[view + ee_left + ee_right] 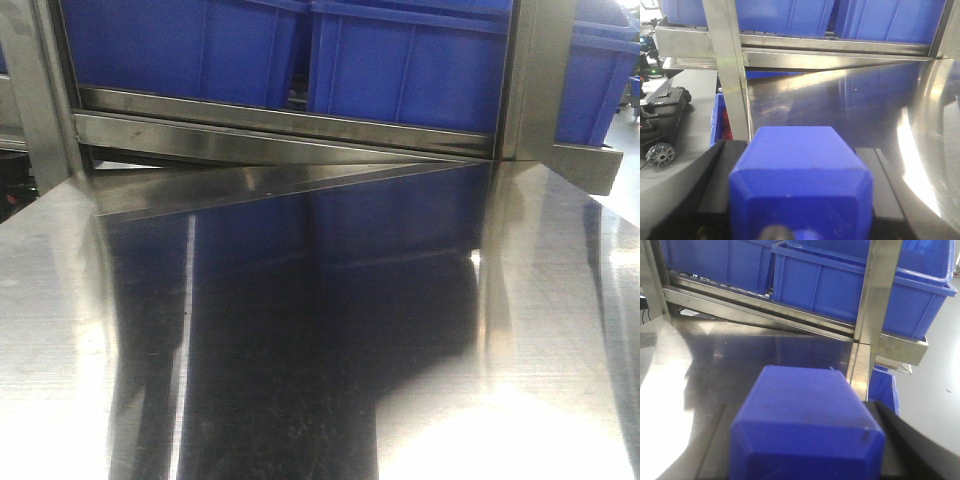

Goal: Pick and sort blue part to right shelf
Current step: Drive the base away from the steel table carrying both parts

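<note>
Right claw was closed on the matte blue boxy bottle-shaped part, long axis pointing ahead at the stainless-steel right shelf of blue crates; left claw clamped a similar bevelled blue block.

Standing here, I see the front camera looking low and flat across the steel table toward the right shelf, fairly near. The left wrist camera faces that shelf from the table's left edge, with the left upright post close by. The right wrist camera mirrors it (right upright post beside it). Each lens sits tight behind its load, the left blue block and the right blue block. All three views share the tabletop, crossbar and blue crates.
</note>
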Controlling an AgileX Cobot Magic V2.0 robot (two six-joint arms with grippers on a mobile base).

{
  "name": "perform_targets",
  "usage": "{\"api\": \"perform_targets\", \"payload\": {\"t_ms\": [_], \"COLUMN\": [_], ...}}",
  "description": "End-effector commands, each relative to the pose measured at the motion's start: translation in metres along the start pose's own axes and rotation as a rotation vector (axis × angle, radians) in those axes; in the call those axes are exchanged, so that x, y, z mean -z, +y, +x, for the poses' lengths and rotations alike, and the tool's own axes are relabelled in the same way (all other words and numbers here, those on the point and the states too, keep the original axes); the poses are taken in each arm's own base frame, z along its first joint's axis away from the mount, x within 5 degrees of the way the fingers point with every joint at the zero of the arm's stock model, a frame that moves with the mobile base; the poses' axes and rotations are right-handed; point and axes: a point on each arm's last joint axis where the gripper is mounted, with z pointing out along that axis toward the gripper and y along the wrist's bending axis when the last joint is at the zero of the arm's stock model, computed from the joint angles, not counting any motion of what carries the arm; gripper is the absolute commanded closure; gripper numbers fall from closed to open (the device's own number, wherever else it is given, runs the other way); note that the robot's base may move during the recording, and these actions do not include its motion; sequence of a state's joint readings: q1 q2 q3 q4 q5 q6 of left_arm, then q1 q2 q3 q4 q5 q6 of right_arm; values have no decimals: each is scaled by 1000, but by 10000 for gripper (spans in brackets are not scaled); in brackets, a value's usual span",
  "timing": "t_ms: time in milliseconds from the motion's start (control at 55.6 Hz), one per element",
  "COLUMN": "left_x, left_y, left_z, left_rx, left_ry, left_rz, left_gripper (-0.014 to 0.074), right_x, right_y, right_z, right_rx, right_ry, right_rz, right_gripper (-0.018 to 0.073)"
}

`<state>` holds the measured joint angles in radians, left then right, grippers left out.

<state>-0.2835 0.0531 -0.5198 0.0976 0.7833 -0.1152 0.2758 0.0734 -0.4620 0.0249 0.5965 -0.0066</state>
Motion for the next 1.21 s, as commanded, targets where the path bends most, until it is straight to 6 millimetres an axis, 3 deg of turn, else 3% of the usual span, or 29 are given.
{"api": "perform_targets", "payload": {"t_ms": [0, 1188], "left_x": [3, 0], "left_y": [-1, -1], "left_z": [-16, -16], "left_rx": [0, -1], "left_ry": [-107, -94], "left_rz": [14, 13], "left_gripper": [354, 354], "right_x": [2, 0], "right_y": [0, 0], "right_z": [-15, -14], "right_rx": [7, 7], "right_ry": [-105, -82], "right_rz": [10, 11], "right_gripper": [333, 333]}}
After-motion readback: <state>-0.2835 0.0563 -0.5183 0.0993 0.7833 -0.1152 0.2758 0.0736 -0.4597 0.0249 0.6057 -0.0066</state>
